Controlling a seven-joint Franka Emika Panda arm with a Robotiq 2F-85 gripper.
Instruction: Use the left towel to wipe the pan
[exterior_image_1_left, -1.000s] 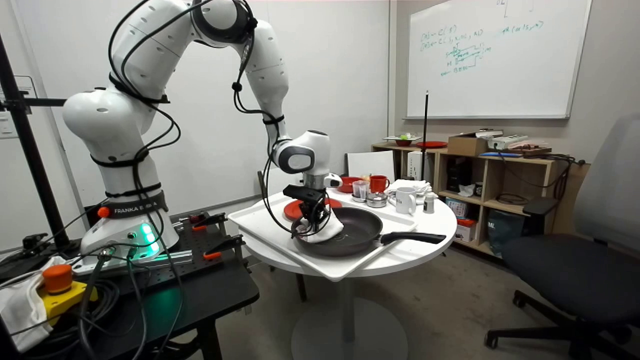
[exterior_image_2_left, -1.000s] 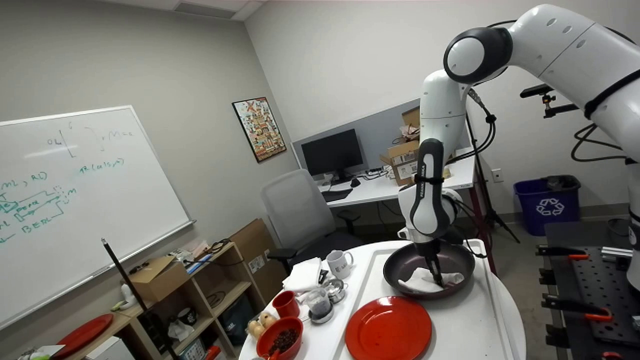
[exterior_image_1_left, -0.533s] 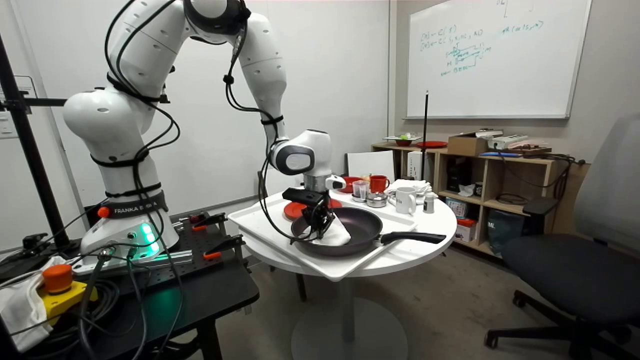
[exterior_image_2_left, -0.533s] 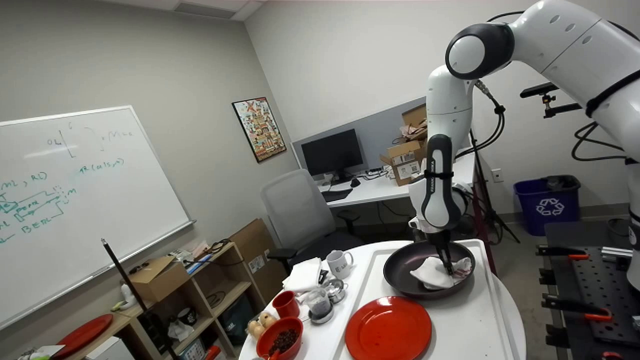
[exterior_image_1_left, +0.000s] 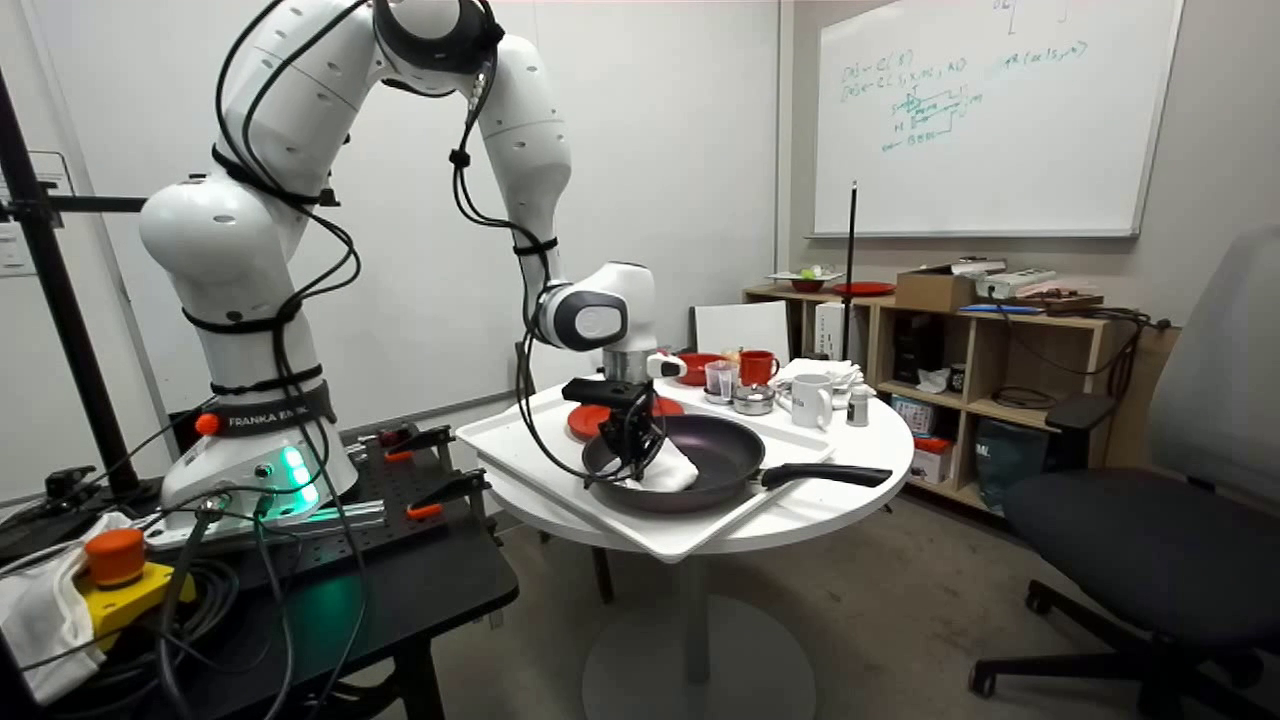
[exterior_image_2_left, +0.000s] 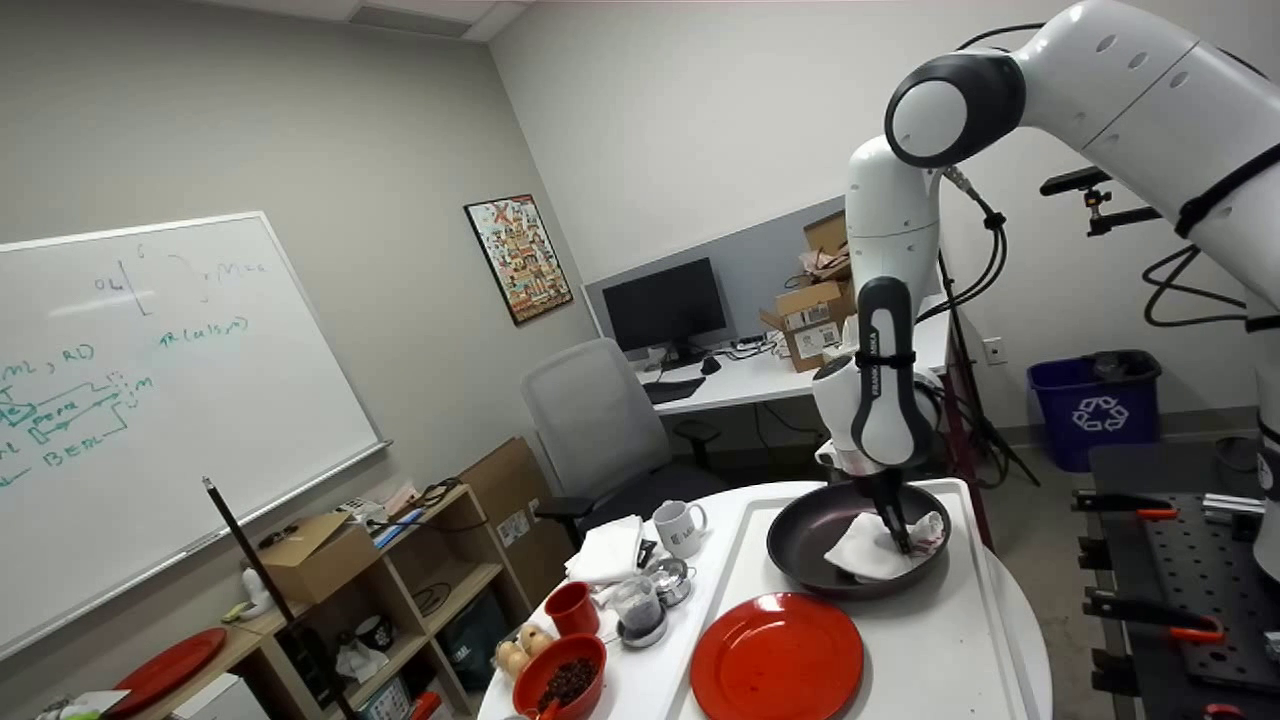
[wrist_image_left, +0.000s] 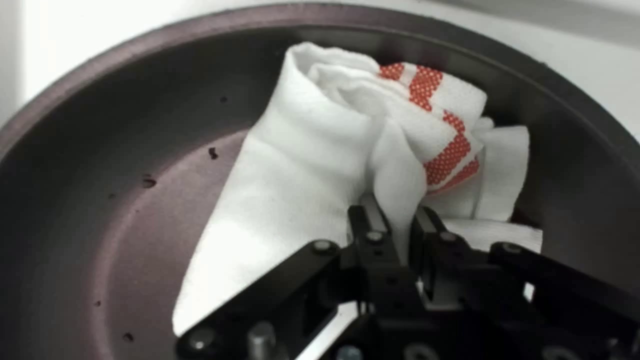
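The black pan (exterior_image_1_left: 722, 455) rests on the table's tray, its long dark handle (exterior_image_1_left: 830, 474) reaching out past the tray's edge. A white towel with red stripes (wrist_image_left: 295, 170) lies bunched inside the pan (wrist_image_left: 140, 280), over to one side of its floor. My gripper (wrist_image_left: 394, 212) points down into the pan, shut on a fold of this towel pinched between its fingers (wrist_image_left: 371, 215). In an exterior view the towel (exterior_image_2_left: 866, 548) spreads out under the gripper (exterior_image_2_left: 904, 545), near the pan wall. Small dark specks show on the pan's bare floor.
The white tray (exterior_image_2_left: 968, 640) also carries a red plate (exterior_image_2_left: 777, 655) beside the pan. Around it on the round table stand a white mug (exterior_image_2_left: 678, 530), folded white cloth (exterior_image_2_left: 606, 550), a red cup (exterior_image_2_left: 571, 608) and a red bowl (exterior_image_2_left: 590, 660) of dark beans.
Within the pan, my gripper has dragged the towel away from the red plate and toward the pan's right side as an exterior view shows it; over the last half second it has shifted only slightly.
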